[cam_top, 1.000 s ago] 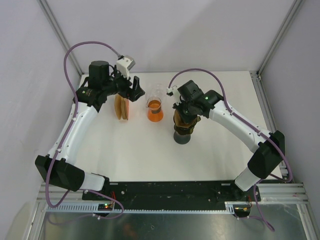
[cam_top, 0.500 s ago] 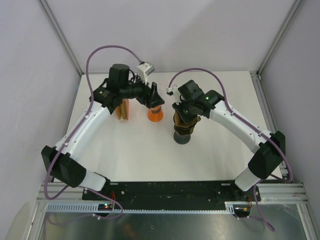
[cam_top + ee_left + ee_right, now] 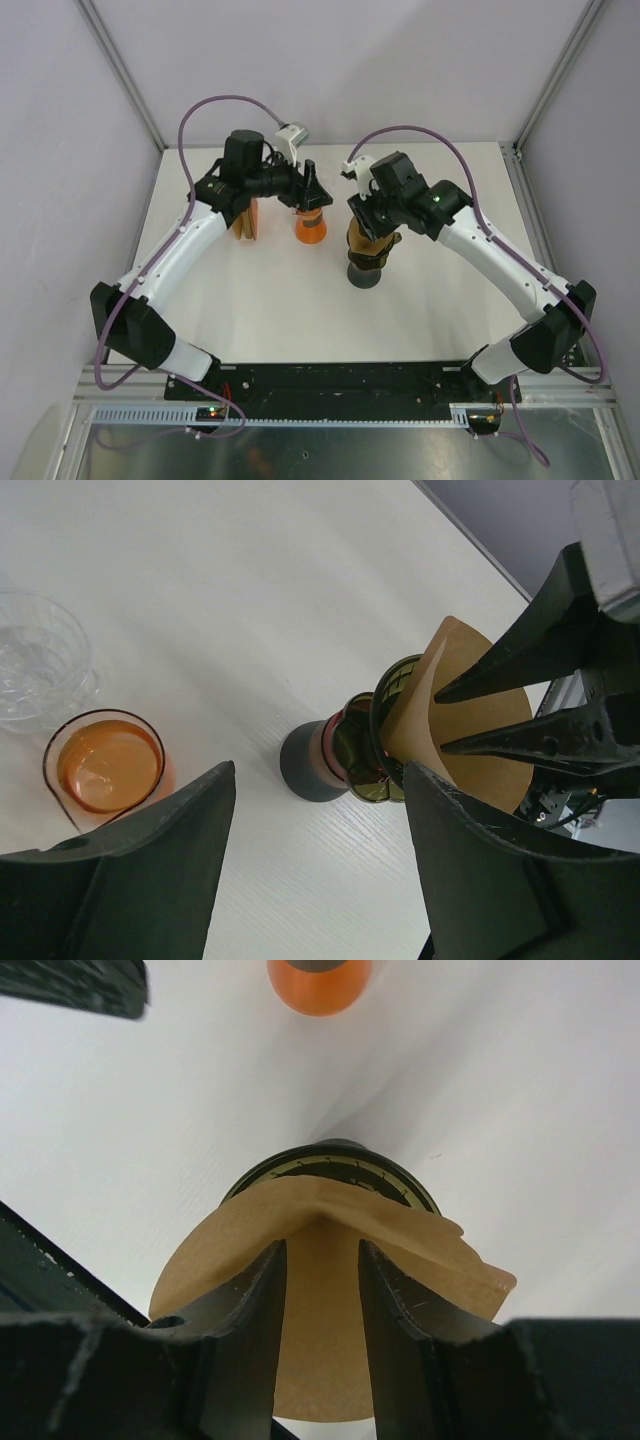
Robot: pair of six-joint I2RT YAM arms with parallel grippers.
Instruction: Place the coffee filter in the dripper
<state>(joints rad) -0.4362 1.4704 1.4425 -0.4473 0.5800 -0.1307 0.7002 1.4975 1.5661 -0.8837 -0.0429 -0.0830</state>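
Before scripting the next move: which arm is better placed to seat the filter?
Right: right fingers sit at the coffee filter in the dripper; left fingers hover near the orange beaker.

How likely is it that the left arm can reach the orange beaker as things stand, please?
Probably yes: the open left gripper hovers over the orange beaker, with nothing visible between them.

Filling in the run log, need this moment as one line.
stage: filter placement | right gripper: open, straddling brown paper cone filter in dark round dripper | left gripper: open, empty, near orange-filled glass beaker
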